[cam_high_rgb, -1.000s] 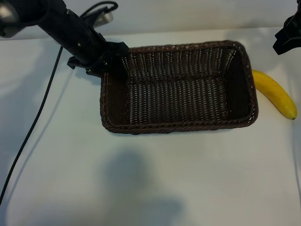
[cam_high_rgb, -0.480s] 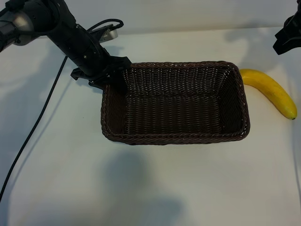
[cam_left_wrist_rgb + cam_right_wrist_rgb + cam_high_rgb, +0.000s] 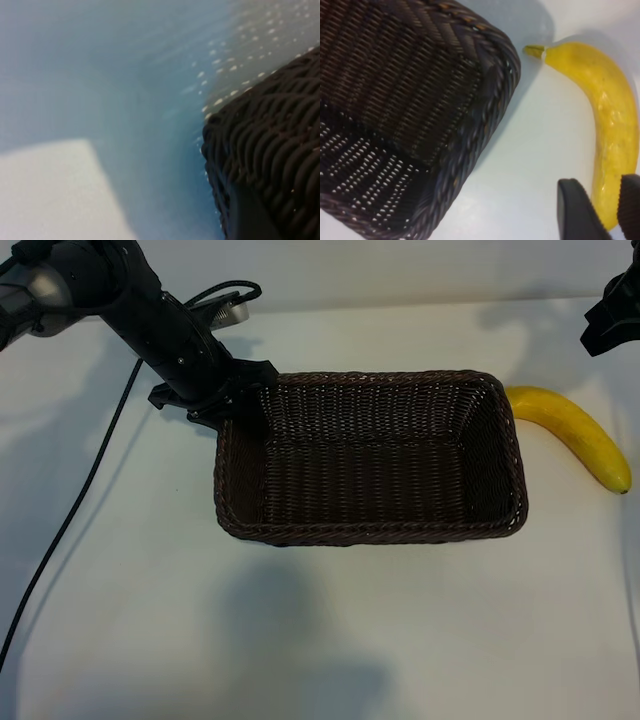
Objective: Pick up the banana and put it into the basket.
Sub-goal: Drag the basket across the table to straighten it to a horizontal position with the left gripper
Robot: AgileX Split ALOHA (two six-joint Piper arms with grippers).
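**Supervisor:** Report the scene, left to right.

**Operator:** 1. At the far left I see a black cable [image 3: 70,510] trailing across the white table [image 3: 300,640].
2. The left arm reaches in from the upper left. Its left gripper [image 3: 225,405] sits on the far-left corner of the basket [image 3: 370,535], pointing steeply down. I read the jaws as closed on the wicker rim at a middling width. In the left wrist view the weave fills one side of the picture and a smooth dark finger [image 3: 247,217] lies against it.
3. The basket rests flat on the table near the middle, long side across the view, with nothing in it.

**Supervisor:** And the banana?

**Operator:** 4. The banana [image 3: 575,435] lies on the table to the right of the basket, outside it. Its stem end is just beside the basket's far-right corner; the right wrist view shows a narrow strip of table between the stem and the rim. The body curves away toward the right edge, dark tip nearest me.
5. The right arm [image 3: 612,310] shows only at the top-right edge of the exterior view. The right gripper [image 3: 600,205] hangs over the banana's tip half — jaws partly open, one black finger on either side of the fruit as seen from the wrist, gripping nothing. The pads are well clear of the peel.
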